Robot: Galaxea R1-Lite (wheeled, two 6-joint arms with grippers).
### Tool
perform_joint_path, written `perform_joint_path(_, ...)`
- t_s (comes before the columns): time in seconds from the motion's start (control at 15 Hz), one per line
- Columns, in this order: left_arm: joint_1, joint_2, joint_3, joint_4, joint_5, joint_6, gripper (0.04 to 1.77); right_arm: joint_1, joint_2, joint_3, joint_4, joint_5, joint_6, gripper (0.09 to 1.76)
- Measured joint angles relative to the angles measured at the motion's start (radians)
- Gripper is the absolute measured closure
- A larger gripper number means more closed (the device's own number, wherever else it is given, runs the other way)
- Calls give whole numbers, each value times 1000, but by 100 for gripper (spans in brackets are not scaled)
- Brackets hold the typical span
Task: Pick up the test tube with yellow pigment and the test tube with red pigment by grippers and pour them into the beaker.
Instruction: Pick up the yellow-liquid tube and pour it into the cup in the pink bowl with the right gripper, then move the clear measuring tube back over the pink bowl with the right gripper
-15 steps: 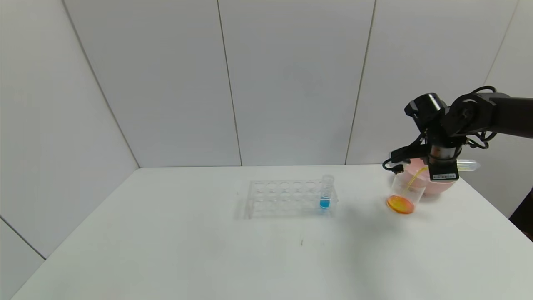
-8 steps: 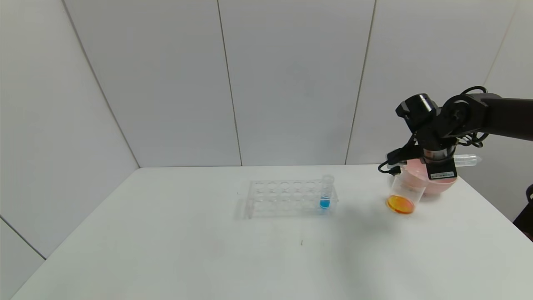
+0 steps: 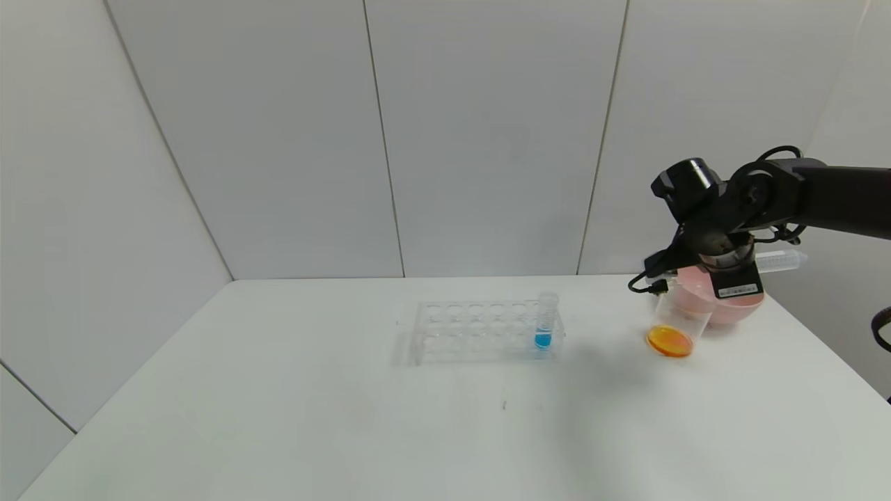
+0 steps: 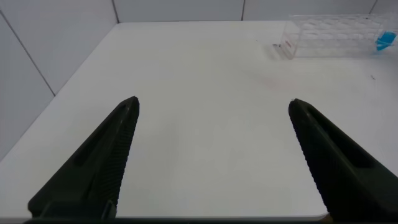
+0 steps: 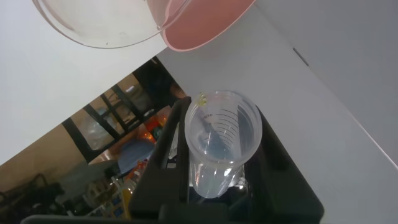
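White table (image 3: 348,417) and grey panelled walls frame the head view, where the right gripper (image 3: 724,268) hangs at far right above the beaker (image 3: 676,325) of orange liquid, beside a pink bowl (image 3: 731,306). Only its wrist view shows it clenched on the emptied test tube with yellow pigment (image 5: 222,142) — mouth toward the camera. The left gripper (image 4: 211,143), spread open, appears solely in its own view; a rack (image 3: 480,330) holds a blue tube (image 3: 544,321).

Head camera high over the table (image 3: 348,417); wrist cameras low, close, the left sharing its rack (image 3: 480,330), the right its pink bowl.
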Motion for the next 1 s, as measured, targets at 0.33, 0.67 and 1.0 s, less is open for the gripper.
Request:
perform_joint_path(0.33, 0, 0, 0, 0, 0, 0, 9, 0, -2, 0, 6, 4, 2, 129)
perform_joint_path(0.67, 0, 0, 0, 0, 0, 0, 9, -14, -16, 0, 7, 63, 10, 129)
perform_joint_path(1.0, 0, 0, 0, 0, 0, 0, 9, -106, -76, 9, 14, 550, 149, 129)
